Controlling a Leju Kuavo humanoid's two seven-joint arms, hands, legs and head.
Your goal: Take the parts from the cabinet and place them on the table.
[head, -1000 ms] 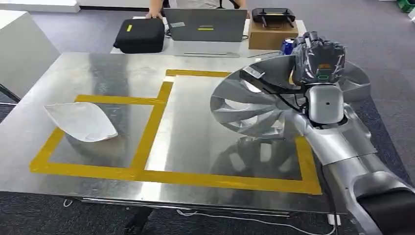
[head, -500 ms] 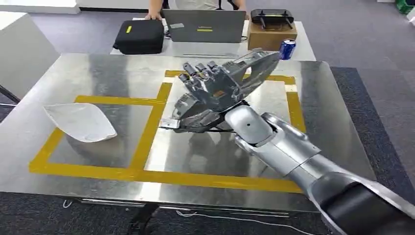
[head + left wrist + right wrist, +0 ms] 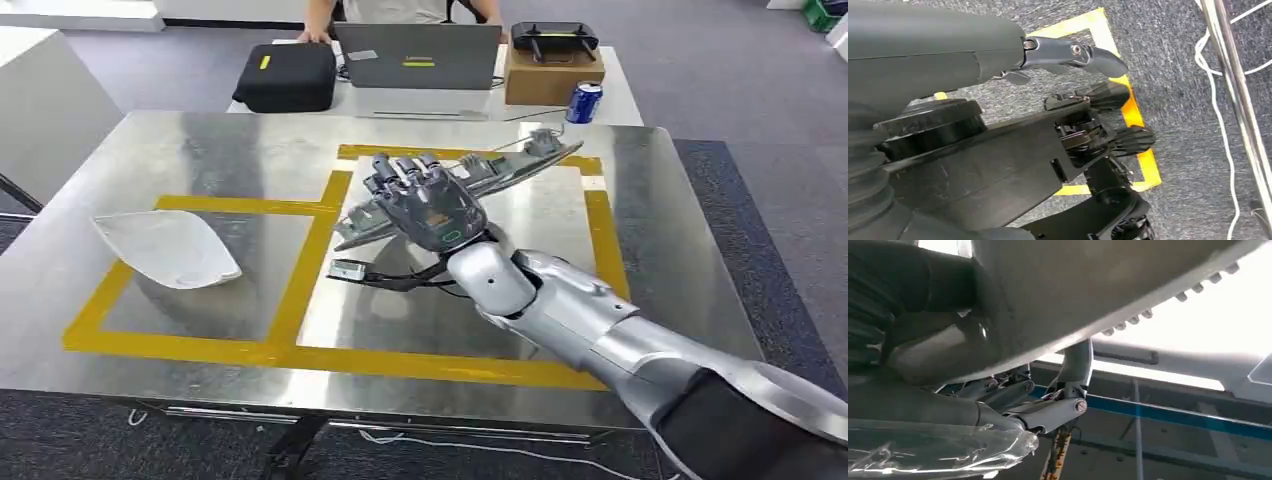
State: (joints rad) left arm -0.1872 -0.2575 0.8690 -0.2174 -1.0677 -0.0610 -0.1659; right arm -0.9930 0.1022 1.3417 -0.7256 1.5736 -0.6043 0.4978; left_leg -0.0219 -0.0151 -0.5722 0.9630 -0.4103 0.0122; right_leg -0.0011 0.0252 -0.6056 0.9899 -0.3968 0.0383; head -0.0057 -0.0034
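1. Legible writing: "Lenovo" on the laptop lid; a yellow strip marks the laptop (image 3: 418, 52) lid and the black case (image 3: 286, 74).
2. Beyond the surface (image 3: 200, 150): a cardboard box (image 3: 553, 76) with a black controller (image 3: 555, 36) on top, a blue can (image 3: 585, 101), and a person's hand (image 3: 314, 34) at the far desk.
3. Yellow tape (image 3: 310, 255) outlines two boxes; a white curved part (image 3: 167, 247) lies in the left one.
4. Right robot hand (image 3: 425, 205) grips the silver wheel-shaped part (image 3: 500, 170), held tilted, edge-on above the right box; bolts line its rim.
5. Left robot hand (image 3: 1088, 120) hangs above carpet, fingers apart, holding nothing.
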